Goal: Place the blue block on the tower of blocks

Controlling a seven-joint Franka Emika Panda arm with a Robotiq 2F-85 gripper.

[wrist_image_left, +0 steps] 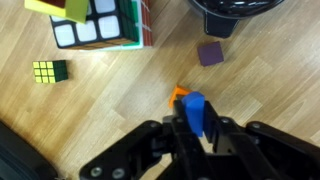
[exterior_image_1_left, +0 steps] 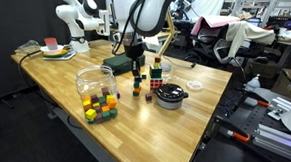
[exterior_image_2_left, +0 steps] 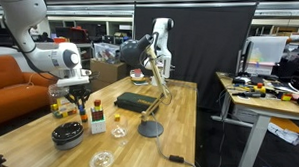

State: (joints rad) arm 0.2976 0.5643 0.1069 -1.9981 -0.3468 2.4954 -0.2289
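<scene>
My gripper (wrist_image_left: 193,128) is shut on the blue block (wrist_image_left: 193,110), a small solid-blue cube held between the two black fingers. Directly below it in the wrist view an orange block (wrist_image_left: 179,93) peeks out; it is the top of the small tower of blocks (exterior_image_1_left: 137,85) on the wooden table. In both exterior views the gripper (exterior_image_1_left: 137,63) (exterior_image_2_left: 77,99) hangs just above the tower. I cannot tell whether the blue block touches the orange one.
A large Rubik's cube (wrist_image_left: 100,22) (exterior_image_1_left: 156,72), a small one (wrist_image_left: 48,72), a purple block (wrist_image_left: 209,53) and a black bowl (wrist_image_left: 235,12) (exterior_image_1_left: 170,95) surround the tower. A clear bowl (exterior_image_1_left: 93,80) and a pile of coloured cubes (exterior_image_1_left: 99,109) sit nearer the table's front edge.
</scene>
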